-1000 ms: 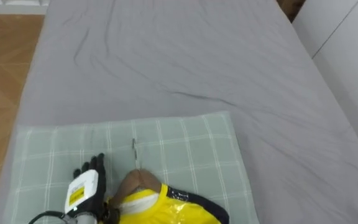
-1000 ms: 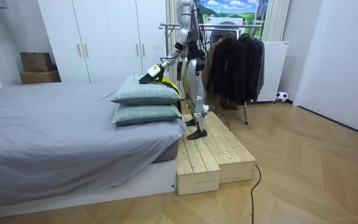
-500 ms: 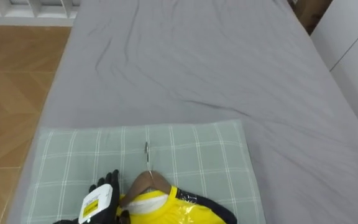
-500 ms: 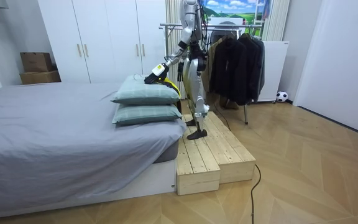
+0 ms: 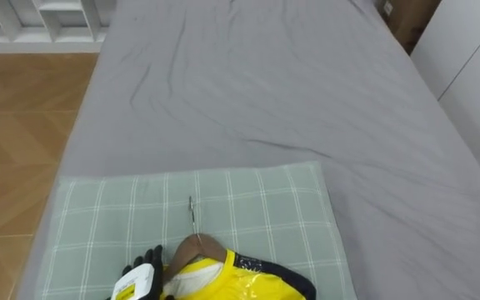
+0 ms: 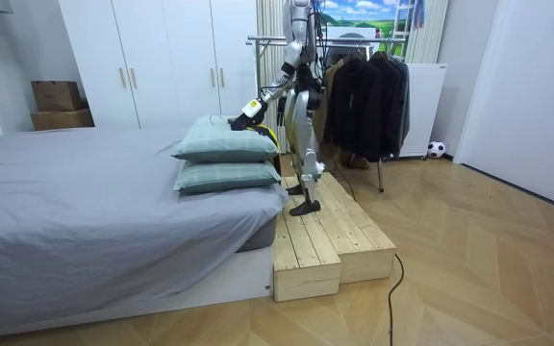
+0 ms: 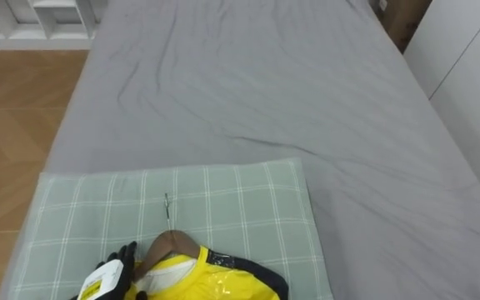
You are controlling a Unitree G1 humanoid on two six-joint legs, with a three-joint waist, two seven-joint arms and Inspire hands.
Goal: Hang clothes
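Pickup stage: left hand (image 5: 137,279) at the hanger (image 5: 197,247) on the pillow (image 5: 257,208).
Yellow garment (image 5: 232,282), on its wooden hanger, lies at the pillow's 6 o'clock edge, hook pointing to 12. The hand sits at the hanger's 9 o'clock end, and its fingers have not closed on it. The yellow garment isn't hung yet. The next move calls for a firm hold on the hanger, a lift off the pillow, then a turn to the clothes rack (image 6: 354,40) behind the robot.

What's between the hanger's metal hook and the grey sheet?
Only bare green checked pillow, seen in the left eye view; the hook lies on it, short of the grey sheet.
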